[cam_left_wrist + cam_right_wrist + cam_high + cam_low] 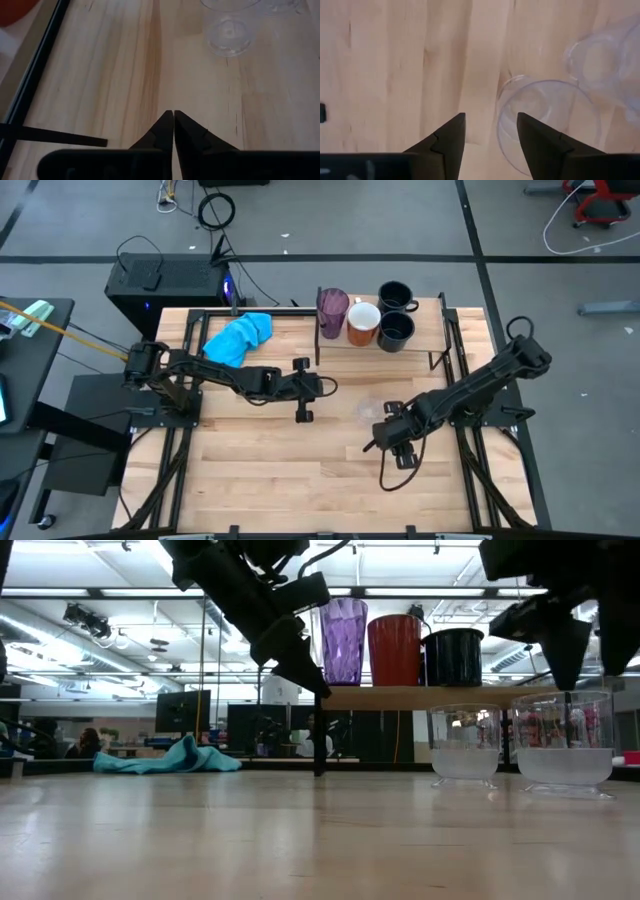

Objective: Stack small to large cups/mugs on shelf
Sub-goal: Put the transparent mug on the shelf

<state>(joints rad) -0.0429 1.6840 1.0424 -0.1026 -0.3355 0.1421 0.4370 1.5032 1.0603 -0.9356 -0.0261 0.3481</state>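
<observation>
- The shelf (420, 340) is a raised pale-wood platform at the far side of the table (260, 470), right of centre, paler than the planks beneath it.
- On it stand four vessels close together: a translucent purple tumbler (332, 307) with faceted walls at the left, an orange mug (363, 323) with a white inside just right of it, and two black mugs (396, 297) (396, 331) at the right, one farther and one nearer.
- Two small clear cups (464, 743) (565, 737) stand upright on the tabletop in front of the shelf, side by side, see-through with thick frosted-looking bases.
- The right gripper (490, 132) hovers above the table with its fingers spread apart and empty; the rim of the nearer clear cup lies just beside one finger, the second cup beyond it.
- The left gripper (173, 120) is over the middle of the table, left of the clear cups, its fingertips pressed together and holding nothing.
- A bright blue cloth (240, 338) lies crumpled at the far left of the table, well apart from the shelf's cups.
</observation>
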